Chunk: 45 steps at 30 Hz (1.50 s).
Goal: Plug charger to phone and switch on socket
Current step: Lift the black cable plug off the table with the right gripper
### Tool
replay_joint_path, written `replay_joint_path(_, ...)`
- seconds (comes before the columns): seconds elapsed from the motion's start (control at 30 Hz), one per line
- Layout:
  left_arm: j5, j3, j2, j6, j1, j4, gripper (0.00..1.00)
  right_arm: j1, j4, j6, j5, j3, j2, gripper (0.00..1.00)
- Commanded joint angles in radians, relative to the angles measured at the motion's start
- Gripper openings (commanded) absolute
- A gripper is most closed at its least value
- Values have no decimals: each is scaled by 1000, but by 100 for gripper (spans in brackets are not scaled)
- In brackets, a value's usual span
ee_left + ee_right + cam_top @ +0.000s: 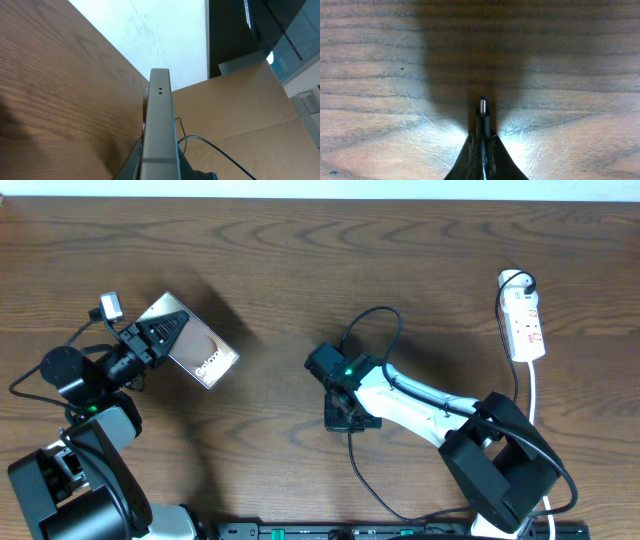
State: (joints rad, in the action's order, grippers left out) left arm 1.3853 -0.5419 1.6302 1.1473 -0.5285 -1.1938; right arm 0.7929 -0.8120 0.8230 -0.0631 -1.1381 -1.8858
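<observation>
The phone (200, 350) with white "Galaxy" lettering is held tilted above the table at the left by my left gripper (160, 332), which is shut on it. In the left wrist view I see the phone's grey edge (160, 120) end-on between the fingers. My right gripper (350, 412) at the table's middle is shut on the charger's black plug (482, 116), whose metal tip points forward just above the wood. The black cable (372, 320) loops behind the right arm. The white socket strip (524, 320) lies at the far right.
The strip's white cord (535, 395) runs down the right side past the right arm's base (505, 470). A cardboard sheet (240, 115) and a thin cable (220, 150) show beyond the table in the left wrist view.
</observation>
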Motion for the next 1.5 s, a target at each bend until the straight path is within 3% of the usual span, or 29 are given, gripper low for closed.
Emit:
replay_joint_path(0.0, 17, -4, -13, -14, -5, -12, 7, -9, 8, 6, 19, 3, -24, 1)
replay_joint_path(1.37, 21, -4, -12, -14, -5, -12, 7, 14, -66, -26, -124, 55, -31, 1)
replay_joint_path(1.47, 20, -4, -13, -13, -5, -12, 8, 11, -33, -90, -154, 55, -31, 1)
